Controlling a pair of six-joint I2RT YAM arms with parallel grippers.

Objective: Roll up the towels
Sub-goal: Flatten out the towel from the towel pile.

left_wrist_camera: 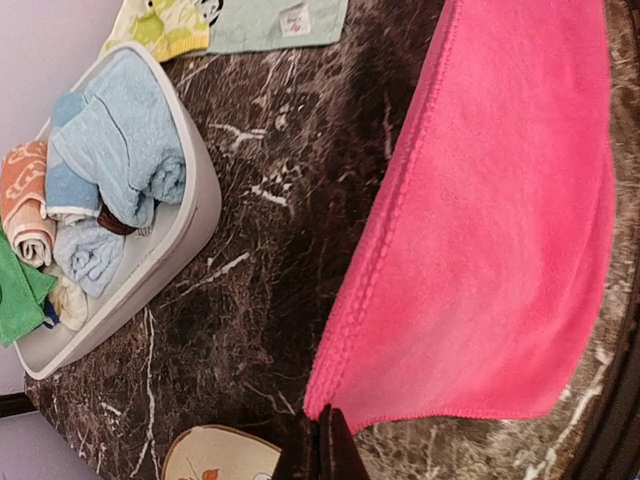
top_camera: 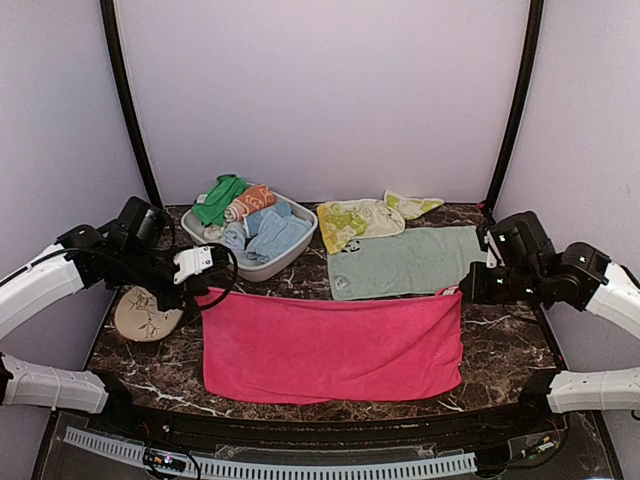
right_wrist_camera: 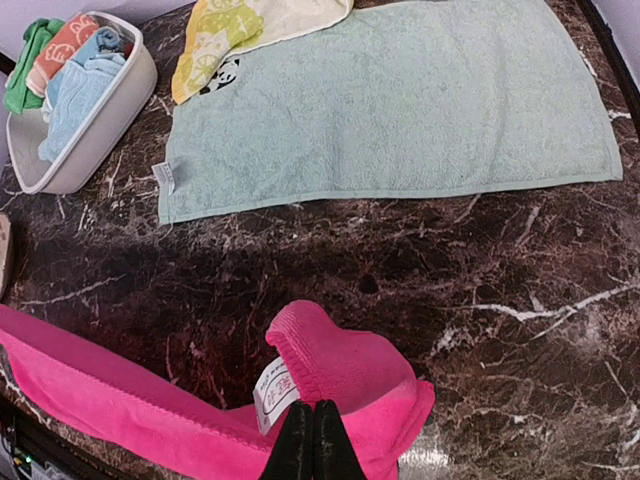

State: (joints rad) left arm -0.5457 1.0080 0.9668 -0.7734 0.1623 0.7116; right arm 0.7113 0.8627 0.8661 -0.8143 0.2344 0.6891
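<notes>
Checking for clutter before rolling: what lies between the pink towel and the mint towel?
Nothing but bare marble table; the right wrist view shows that strip between the pink towel and mint towel.

Lab test booth: blank pale walls (top_camera: 320, 90), black frame posts (top_camera: 132, 100) beyond left gripper (top_camera: 205, 290) and right gripper (top_camera: 462, 292); marble tabletop (top_camera: 500, 340) beneath.

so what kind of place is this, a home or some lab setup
Most likely a robot test booth, not a home: plain pale walls box in a marble-look table, two robot arms are mounted at its near edge, and towels lie spread on it.
</notes>
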